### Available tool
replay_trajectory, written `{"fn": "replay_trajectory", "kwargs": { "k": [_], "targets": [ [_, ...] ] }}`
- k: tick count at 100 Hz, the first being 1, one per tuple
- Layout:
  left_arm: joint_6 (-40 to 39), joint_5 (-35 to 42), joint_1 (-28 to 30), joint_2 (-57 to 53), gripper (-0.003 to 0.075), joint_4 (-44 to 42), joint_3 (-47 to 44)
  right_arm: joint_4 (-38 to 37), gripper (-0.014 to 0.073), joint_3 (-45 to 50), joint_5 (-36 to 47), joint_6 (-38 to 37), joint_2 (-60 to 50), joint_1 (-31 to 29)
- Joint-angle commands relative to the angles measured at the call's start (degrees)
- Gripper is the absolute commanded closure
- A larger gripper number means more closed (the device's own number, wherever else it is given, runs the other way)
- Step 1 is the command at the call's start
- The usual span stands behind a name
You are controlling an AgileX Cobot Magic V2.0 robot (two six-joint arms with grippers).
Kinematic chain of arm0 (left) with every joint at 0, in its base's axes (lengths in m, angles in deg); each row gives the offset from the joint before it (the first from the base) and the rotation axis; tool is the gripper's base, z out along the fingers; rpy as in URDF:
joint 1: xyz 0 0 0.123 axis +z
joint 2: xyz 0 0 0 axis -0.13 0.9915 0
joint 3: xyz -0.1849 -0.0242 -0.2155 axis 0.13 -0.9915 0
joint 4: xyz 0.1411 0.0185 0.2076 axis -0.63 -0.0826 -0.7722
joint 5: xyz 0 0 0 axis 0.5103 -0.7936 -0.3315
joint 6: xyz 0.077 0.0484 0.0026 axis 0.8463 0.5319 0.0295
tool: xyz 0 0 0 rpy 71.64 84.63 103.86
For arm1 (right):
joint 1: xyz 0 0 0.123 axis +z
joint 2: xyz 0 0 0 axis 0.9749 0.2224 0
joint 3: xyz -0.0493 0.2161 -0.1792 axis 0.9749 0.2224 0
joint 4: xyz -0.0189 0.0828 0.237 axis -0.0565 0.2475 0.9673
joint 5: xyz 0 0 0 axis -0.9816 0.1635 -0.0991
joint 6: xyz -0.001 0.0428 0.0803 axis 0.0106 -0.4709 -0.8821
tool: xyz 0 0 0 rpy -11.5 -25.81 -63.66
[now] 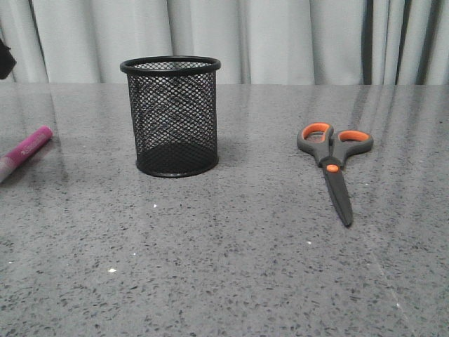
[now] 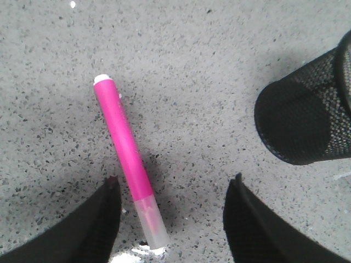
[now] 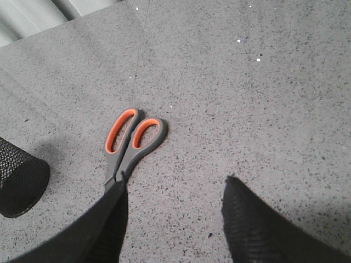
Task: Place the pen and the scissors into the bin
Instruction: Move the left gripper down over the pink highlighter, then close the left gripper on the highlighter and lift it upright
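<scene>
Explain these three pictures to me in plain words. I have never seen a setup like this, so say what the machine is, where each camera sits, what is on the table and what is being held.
This is a robot with two arms. The front view looks forward over a grey speckled table. On it stand a black mesh bin, with scissors lying to its right and a pink pen to its left.

The other two pictures come from cameras on the wrists. The left wrist view shows the left end effector, its dark fingers apart over the pen. The right wrist view shows the right end effector, open to one side of the scissors.

Nothing is held, and the bin looks empty.
</scene>
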Motion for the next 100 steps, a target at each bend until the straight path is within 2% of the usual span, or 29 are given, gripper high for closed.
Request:
{"fn": "replay_trajectory", "kwargs": {
  "k": [1,43,62,80,100],
  "targets": [
    [-0.2,1.5,-0.5,0.5,0.0333,1.3,2.4,1.1,0.0244,-2.0,4.1,0.7,0.4,0.0],
    [-2.9,-1.8,-0.9,9.6,0.0333,-4.3,8.7,1.1,0.0244,-2.0,4.1,0.7,0.4,0.0],
    [-5.8,-3.2,-4.7,11.8,0.0333,-10.2,11.2,1.1,0.0244,-2.0,4.1,0.7,0.4,0.0],
    [-14.4,-2.6,-8.7,14.0,0.0333,-21.5,12.2,1.1,0.0244,-2.0,4.1,0.7,0.4,0.0],
    [-15.2,-0.8,-9.4,16.2,0.0333,-21.4,12.2,1.1,0.0244,-2.0,4.1,0.7,0.4,0.0]
  ]
}}
